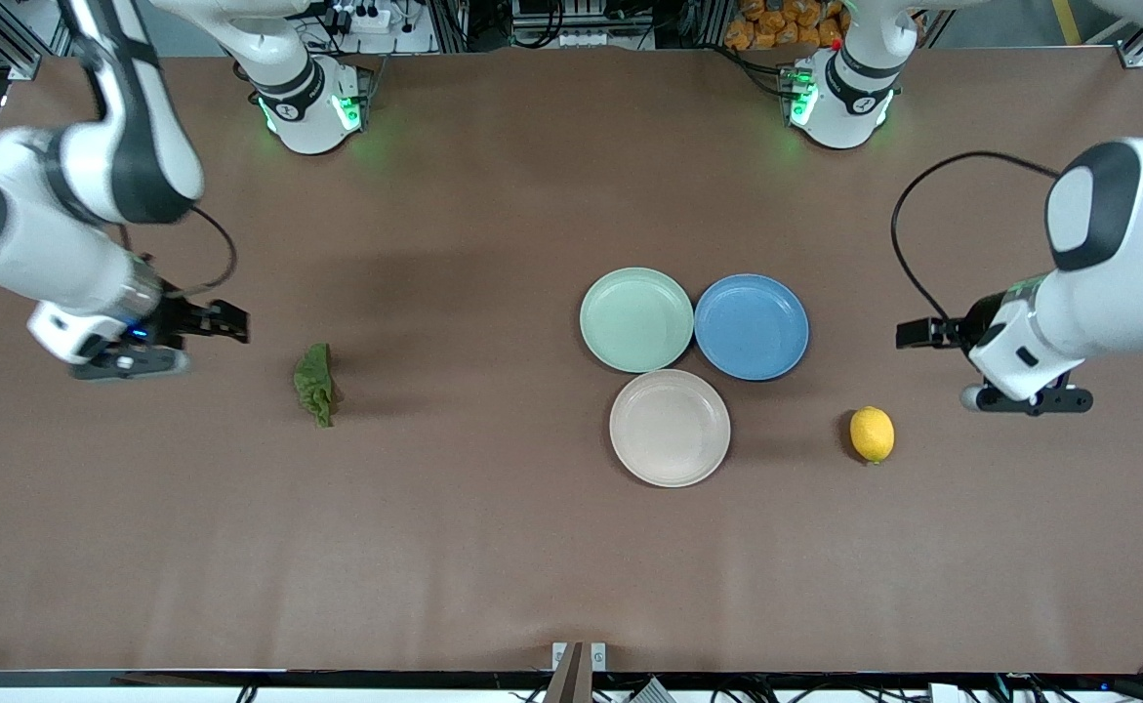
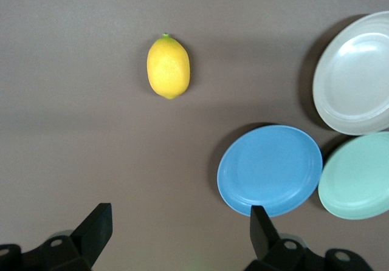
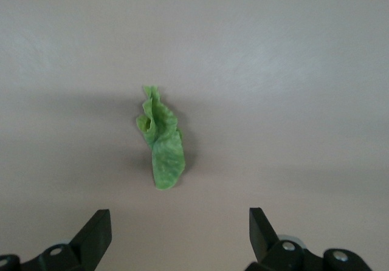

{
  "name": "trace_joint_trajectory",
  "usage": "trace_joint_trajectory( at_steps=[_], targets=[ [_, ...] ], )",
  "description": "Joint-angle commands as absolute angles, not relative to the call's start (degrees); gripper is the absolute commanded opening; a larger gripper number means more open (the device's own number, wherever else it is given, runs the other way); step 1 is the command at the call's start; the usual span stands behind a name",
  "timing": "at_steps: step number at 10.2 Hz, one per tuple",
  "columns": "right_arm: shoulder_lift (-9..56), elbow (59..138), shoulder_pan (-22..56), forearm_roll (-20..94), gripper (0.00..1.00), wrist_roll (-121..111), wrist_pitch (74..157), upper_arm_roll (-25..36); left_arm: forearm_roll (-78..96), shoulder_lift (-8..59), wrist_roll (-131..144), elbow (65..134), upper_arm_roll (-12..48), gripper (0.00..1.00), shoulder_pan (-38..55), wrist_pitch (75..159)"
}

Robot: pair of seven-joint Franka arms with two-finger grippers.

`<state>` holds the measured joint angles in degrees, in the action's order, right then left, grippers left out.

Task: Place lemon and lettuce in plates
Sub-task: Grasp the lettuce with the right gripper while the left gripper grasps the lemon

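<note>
The yellow lemon (image 1: 872, 434) lies on the brown table toward the left arm's end; it also shows in the left wrist view (image 2: 168, 67). The green lettuce (image 1: 316, 384) lies toward the right arm's end and shows in the right wrist view (image 3: 161, 140). The mint green plate (image 1: 636, 319) and the beige plate (image 1: 670, 427) sit mid-table, both bare. My left gripper (image 1: 918, 334) is open and empty, above the table beside the lemon. My right gripper (image 1: 227, 322) is open and empty, above the table beside the lettuce.
A blue plate (image 1: 752, 326) touches the mint plate on the side toward the left arm; it also shows in the left wrist view (image 2: 270, 169). The two arm bases (image 1: 312, 103) stand along the table's edge farthest from the front camera.
</note>
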<state>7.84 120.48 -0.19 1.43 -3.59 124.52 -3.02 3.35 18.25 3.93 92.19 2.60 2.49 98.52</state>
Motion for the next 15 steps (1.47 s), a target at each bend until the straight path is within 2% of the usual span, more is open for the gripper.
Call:
trace_joint_trajectory(
  at_steps=[1,5,6,7,8,9,10,15],
  targets=[
    [14.82,120.15,0.17,5.25,1.00,-2.72,129.79,-2.90,-1.99,21.69,2.90,90.70,2.64,1.00,2.81,101.32],
    [25.82,120.41,2.63,5.80,1.00,-2.64,145.25,-2.90,-1.76,28.46,2.73,91.23,2.90,1.00,2.90,110.55],
    [27.75,120.41,2.90,5.80,0.99,-2.72,147.63,-2.90,-1.93,30.30,2.72,91.23,2.90,1.00,2.99,112.57],
    [28.99,120.41,2.90,5.80,0.92,-2.72,149.22,-2.90,-2.02,31.80,2.72,91.32,2.90,1.00,2.99,114.76],
    [29.26,120.41,3.34,5.80,0.65,-2.81,149.33,-2.81,-2.46,33.30,2.72,91.23,2.81,1.00,3.16,116.44],
    [29.09,120.32,3.43,5.80,0.14,-2.81,148.63,-2.81,-2.55,34.79,2.72,91.14,2.81,1.00,3.08,117.59],
    [28.13,119.97,3.43,5.80,0.00,-2.73,147.23,-2.81,-2.55,36.11,2.81,91.23,2.81,1.00,2.99,118.82],
    [19.35,115.85,4.04,5.80,0.00,-1.59,127.74,-2.99,-2.64,40.51,2.72,91.23,2.64,1.00,3.16,123.04]
  ],
)
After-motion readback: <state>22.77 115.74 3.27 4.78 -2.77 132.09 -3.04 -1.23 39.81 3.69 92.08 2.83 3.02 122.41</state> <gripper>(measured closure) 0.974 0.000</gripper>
